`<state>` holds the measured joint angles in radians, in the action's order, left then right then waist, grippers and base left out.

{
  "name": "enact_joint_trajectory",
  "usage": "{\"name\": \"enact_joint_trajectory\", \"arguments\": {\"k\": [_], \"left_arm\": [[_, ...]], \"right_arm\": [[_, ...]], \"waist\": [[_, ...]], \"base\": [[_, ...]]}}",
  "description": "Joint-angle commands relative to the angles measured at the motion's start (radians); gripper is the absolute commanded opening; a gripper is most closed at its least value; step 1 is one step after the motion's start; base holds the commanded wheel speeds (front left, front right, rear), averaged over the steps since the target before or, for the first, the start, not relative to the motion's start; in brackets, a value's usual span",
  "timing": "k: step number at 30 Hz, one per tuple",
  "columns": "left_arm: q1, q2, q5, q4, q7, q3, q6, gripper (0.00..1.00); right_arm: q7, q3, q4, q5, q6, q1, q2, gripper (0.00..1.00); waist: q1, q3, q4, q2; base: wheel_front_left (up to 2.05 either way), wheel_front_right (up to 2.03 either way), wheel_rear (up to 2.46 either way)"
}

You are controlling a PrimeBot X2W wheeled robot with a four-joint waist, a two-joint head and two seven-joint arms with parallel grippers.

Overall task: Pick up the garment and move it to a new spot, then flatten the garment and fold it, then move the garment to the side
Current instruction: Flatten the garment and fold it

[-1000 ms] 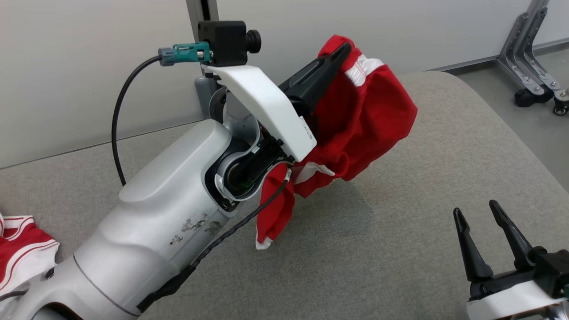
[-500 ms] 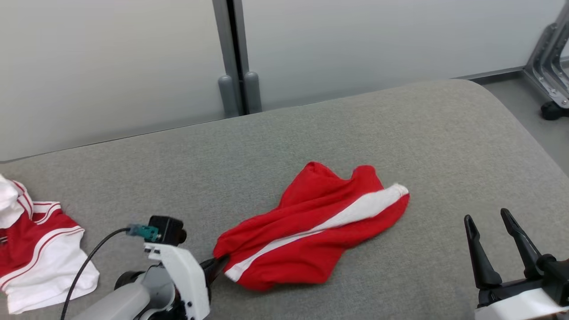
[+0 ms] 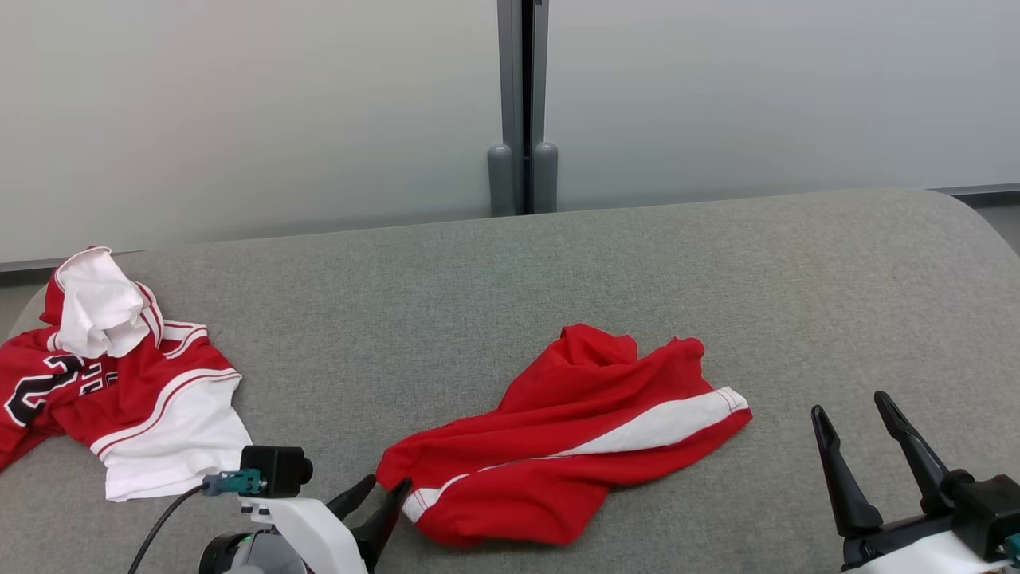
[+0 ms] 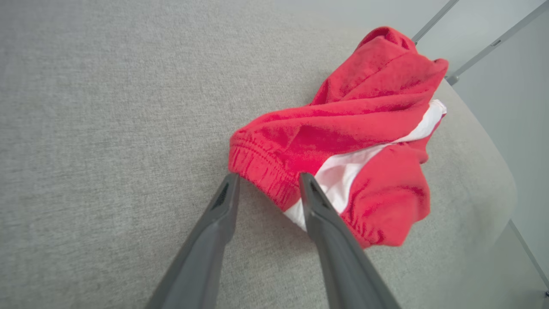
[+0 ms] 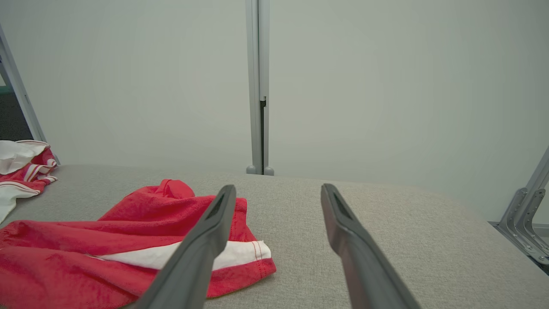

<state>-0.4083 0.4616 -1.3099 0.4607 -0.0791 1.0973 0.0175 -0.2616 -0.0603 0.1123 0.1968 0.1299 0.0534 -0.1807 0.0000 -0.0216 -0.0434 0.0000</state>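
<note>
- Red shorts [image 3: 574, 446] with a white side stripe lay crumpled near the middle of the grey, fabric-covered desk [image 3: 717, 263]. The elastic waistband pointed toward the robot's left and a leg hem toward its right.
- The left claw [image 3: 386, 481] sat low at the waistband end with its fingers parted. The elastic edge lay between the tips and brushed one finger, but nothing was pinched, so it was released. That suited a garment set down at its new spot.
- The right claw [image 3: 853, 405] was spread wide and empty, held well above the desk at the near right and apart from the striped hem. It looked placed to take that end for the flattening.
- The cloth was bunched and lapped over itself, so flattening and folding were not yet done.
- Bare desk lay all round the shorts, widest behind them and to the right.
- A red-and-white jersey [image 3: 119, 391] lay well apart at the left edge, making that the crowded side.
- The desk's far right corner curved away, and its back edge ran near pale wall panels and a grey post [image 3: 522, 104]. Pulls toward the near side or the right seemed safest.
</note>
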Motion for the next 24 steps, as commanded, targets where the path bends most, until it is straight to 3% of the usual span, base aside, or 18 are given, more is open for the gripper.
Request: {"name": "enact_joint_trajectory", "arguments": {"k": [1,5,7,10,15,20,24], "left_arm": [[0.017,-0.002,0.017,-0.003,-0.042,-0.011,0.0,1.0],[0.065,-0.003,0.061,-0.056,-0.166,-0.062,-0.03,1.0],[0.105,-0.008,0.098,-0.09,-0.184,-0.116,-0.068,1.0],[0.203,-0.063,0.227,-0.185,-0.186,-0.314,-0.139,1.0],[0.413,-0.188,0.518,-0.296,-0.186,-0.557,-0.186,1.0],[0.571,-0.308,0.796,-0.332,-0.186,-0.707,-0.174,1.0],[0.625,-0.357,0.886,-0.336,-0.186,-0.786,-0.137,1.0]], "right_arm": [[-0.005,0.0,0.001,-0.006,0.002,0.013,-0.003,1.0],[-0.005,-0.002,-0.008,-0.007,0.002,0.018,-0.01,1.0],[-0.005,0.002,-0.013,-0.007,0.002,0.024,-0.012,1.0],[-0.005,0.015,-0.021,-0.011,0.002,0.035,-0.013,1.0],[-0.005,0.037,-0.025,-0.019,0.002,0.05,-0.004,1.0],[-0.005,0.051,-0.016,-0.027,0.002,0.069,0.01,1.0],[-0.005,0.053,-0.008,-0.031,0.002,0.079,0.016,1.0]], "waist": [[0.0,-0.006,0.002,0.0],[0.0,-0.012,-0.003,0.0],[0.0,-0.015,-0.007,0.0],[0.0,-0.018,-0.012,0.0],[0.0,-0.027,-0.038,0.0],[0.0,-0.037,-0.066,0.0],[0.0,-0.04,-0.074,0.0]], "base": [[0.0,0.0,0.0],[0.0,0.0,0.0],[0.0,0.0,0.0],[0.0,0.0,0.0],[0.0,0.0,0.0],[0.0,0.0,0.0],[0.0,0.0,0.0]]}}
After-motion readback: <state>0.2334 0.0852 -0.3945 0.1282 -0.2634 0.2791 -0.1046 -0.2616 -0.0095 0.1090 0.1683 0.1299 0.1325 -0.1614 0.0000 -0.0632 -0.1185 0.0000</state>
